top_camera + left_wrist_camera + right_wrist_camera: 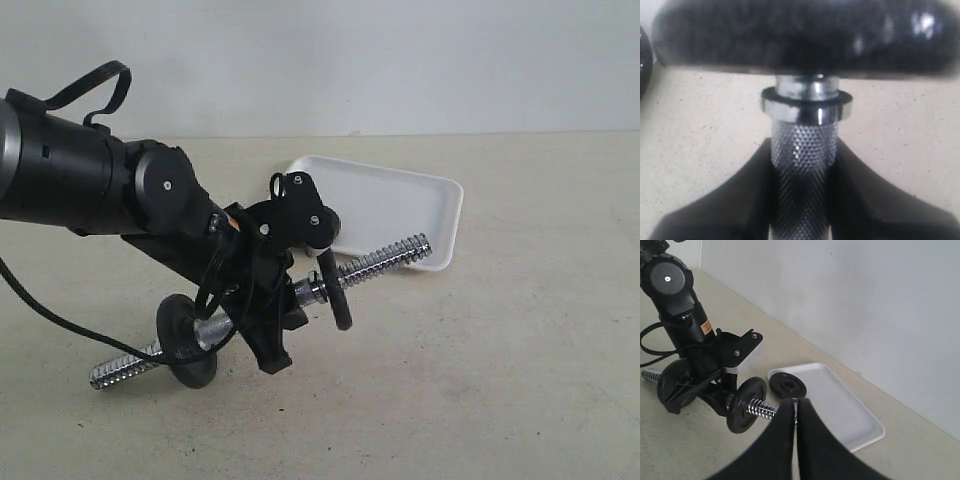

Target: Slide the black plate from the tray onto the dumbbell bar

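My left gripper [268,322] is shut on the knurled middle of the dumbbell bar [382,260], holding it tilted just above the table. Up close, the fingers [740,200] clamp the knurled rod [804,142] below a steel collar [806,106] and a dark disc [805,35]. The glossy black plate [787,386] lies flat at one end of the white tray [840,410], just beyond the bar's threaded end [761,409]. My right gripper [795,403] hovers shut and empty well off to the right. In the exterior view the plate is hidden and the right gripper is out of frame.
The tray [400,205] sits behind the bar near the wall. Two dull discs [335,290] [187,340] ride on the bar. A black cable [60,320] trails from the left arm over the beige tabletop.
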### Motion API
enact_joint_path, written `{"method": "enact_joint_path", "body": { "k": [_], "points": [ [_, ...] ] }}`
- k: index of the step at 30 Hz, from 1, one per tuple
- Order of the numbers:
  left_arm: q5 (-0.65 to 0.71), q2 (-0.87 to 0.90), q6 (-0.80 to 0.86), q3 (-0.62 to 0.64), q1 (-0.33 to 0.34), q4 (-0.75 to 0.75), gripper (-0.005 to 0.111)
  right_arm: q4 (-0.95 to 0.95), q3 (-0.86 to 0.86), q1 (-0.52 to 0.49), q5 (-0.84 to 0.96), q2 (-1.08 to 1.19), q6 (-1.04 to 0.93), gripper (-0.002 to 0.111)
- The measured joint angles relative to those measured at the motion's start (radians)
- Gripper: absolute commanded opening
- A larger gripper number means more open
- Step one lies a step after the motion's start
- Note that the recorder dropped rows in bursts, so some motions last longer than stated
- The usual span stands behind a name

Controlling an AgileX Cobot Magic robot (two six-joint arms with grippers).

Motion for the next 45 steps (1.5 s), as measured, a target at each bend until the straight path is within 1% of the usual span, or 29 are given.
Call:
{"method": "enact_joint_path", "body": {
  "k": [5,8,14,20,24,28,31,33,36,39,42,45],
  "points": [
    [0.022,-0.008,0.0,0.003,0.0,0.016,0.004,-0.012,0.0,0.0,-0.003,0.0,0.0,0.0],
    [0.036,-0.023,0.0,0.002,0.013,0.019,0.004,-0.012,0.0,0.0,-0.024,0.0,0.0,0.0],
    [0.038,-0.047,-0.017,0.002,0.092,0.016,0.004,-0.015,-0.002,0.0,-0.044,0.01,-0.022,0.0],
    [0.038,-0.059,-0.017,0.002,0.168,0.022,0.004,-0.038,-0.002,0.002,-0.092,0.126,-0.033,0.0],
    [0.042,-0.059,-0.017,0.002,0.2,0.022,0.004,-0.037,-0.002,0.002,-0.198,0.229,-0.033,0.0],
    [0.048,-0.059,-0.017,0.002,0.234,0.022,0.004,-0.037,-0.002,0.002,-0.367,0.354,-0.033,0.0],
    [0.05,-0.059,-0.017,0.002,0.272,0.022,0.004,-0.039,-0.006,0.002,-0.522,0.538,-0.033,0.0],
    [0.05,-0.059,-0.017,0.002,0.281,0.022,0.004,-0.039,-0.035,0.002,-0.549,0.642,-0.031,0.0],
    [0.054,-0.06,-0.017,0.003,0.281,0.022,0.004,-0.039,-0.111,0.002,-0.553,0.782,0.031,0.0],
    [0.061,-0.075,-0.017,0.005,0.296,0.02,0.004,-0.039,-0.234,0.002,-0.482,0.903,0.074,0.0],
    [0.071,-0.097,-0.026,0.005,0.342,0.011,0.004,-0.039,-0.368,-0.009,-0.342,0.995,0.071,0.0],
    [0.076,-0.119,-0.031,0.005,0.379,0.011,0.004,-0.039,-0.454,-0.041,-0.267,1.048,0.071,0.0]
  ]
}}
